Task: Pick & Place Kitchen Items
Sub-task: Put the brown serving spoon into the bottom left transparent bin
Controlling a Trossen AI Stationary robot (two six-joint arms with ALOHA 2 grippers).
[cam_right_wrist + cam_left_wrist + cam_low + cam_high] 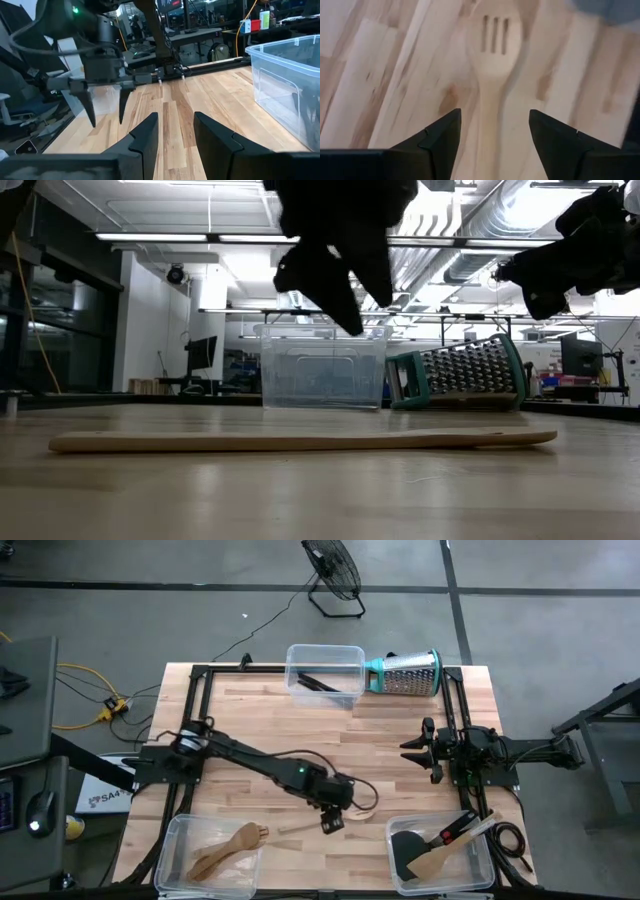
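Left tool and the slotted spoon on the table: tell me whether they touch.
Apart. The low view shows the left tool hanging clear above the slotted spoon, open air between them. The left wrist view shows its fingers spread either side of the handle.

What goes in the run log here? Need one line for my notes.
left gripper: open, above slotted wooden spoon on table | right gripper: open, empty, waiting at right edge
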